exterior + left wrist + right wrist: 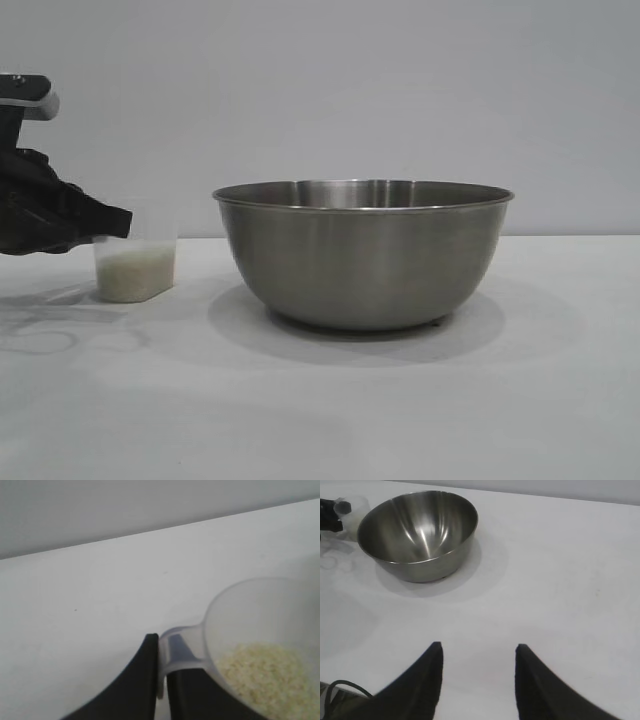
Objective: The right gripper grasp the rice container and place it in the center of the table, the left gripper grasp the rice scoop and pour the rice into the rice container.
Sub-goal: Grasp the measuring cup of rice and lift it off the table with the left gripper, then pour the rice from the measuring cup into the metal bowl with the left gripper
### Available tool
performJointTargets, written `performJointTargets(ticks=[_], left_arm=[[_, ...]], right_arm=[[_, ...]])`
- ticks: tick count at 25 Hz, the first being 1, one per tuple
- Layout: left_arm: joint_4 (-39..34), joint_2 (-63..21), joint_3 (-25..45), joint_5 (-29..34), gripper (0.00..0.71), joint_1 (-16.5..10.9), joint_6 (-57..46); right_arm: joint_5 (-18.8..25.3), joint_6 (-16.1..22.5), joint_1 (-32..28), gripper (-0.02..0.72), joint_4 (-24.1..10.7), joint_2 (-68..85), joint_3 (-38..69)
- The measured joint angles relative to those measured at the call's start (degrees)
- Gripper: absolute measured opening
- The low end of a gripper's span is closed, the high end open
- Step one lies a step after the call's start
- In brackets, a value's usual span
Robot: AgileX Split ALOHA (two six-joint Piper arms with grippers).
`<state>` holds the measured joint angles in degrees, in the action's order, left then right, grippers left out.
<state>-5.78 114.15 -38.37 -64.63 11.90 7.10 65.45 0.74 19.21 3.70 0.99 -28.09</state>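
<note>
One steel bowl [364,255], one clear plastic scoop [135,262] and two black grippers were on or over a white table [400,410]. The bowl sat upright near the table's middle, w/ nothing visible inside it in the right wrist view. The scoop stood just beside it, on the left side of the exterior view, apart from the bowl, about half full of white rice [134,275].

The left gripper [118,222] came in from the left edge, its fingers pinched tight on the scoop's small loop handle at the rim; the left wrist view showed the handle squeezed between the two dark tips. Whether the scoop's base touched the table or hung just above it was hard to tell. Most of that arm was cut off by the frame edge.

The right gripper [477,675] hovered well away from the bowl, fingers partly spread w/ nothing between them. It didn't appear in the exterior view.
</note>
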Motion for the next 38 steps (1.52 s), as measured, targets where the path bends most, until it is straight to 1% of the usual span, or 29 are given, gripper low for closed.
performJointTargets(ticks=[4,6,8,10,14,16,18,23,25,27,31,38], left_arm=[[-7.44,-4.79,-1.83,0.0,0.0,0.03,6.8],[-9.88,-6.19,-3.92,0.0,0.0,0.93,10.06],[-11.45,-6.95,-6.31,0.89,0.0,2.59,15.01],[-12.28,-7.15,-9.04,3.25,0.0,5.35,20.58],[-13.46,-7.15,-13.36,11.28,0.0,10.89,35.3],[-13.66,-7.04,-14.66,13.64,0.0,12.71,42.53],[-13.7,-6.7,-15.42,14.26,0.0,13.77,50.13],[-15.51,-4.4,-15.8,15.76,0.0,14.35,64.8],[-17.35,-3.32,-15.8,16.95,0.0,14.35,70.54],[-19.95,-2.94,-15.8,18.56,0.0,14.35,74.15],[-24.03,-2.94,-15.84,19.7,0.0,14.39,78.42],[-25.07,-2.94,-16.73,21.0,0.0,15.01,84.24]], right_arm=[[0.0,0.0,0.0,0.282,0.14,0.0,0.0],[0.0,0.09,0.0,0.282,0.14,0.0,0.0],[0.0,0.09,0.0,0.282,0.18,0.0,0.0],[0.0,0.09,0.0,0.282,0.18,0.0,0.0],[0.0,0.09,0.0,0.282,0.27,0.0,0.0],[0.0,0.09,0.0,0.282,0.27,0.0,0.0],[0.0,0.09,0.0,0.282,0.31,0.0,0.0],[0.0,0.09,0.0,0.282,0.41,0.0,0.0],[0.0,0.09,0.0,0.282,0.41,0.0,0.0],[0.0,0.09,0.0,0.282,0.41,0.0,0.0],[0.0,0.09,0.0,0.282,0.41,0.0,0.0],[0.0,0.09,0.0,0.282,0.41,0.0,0.0]])
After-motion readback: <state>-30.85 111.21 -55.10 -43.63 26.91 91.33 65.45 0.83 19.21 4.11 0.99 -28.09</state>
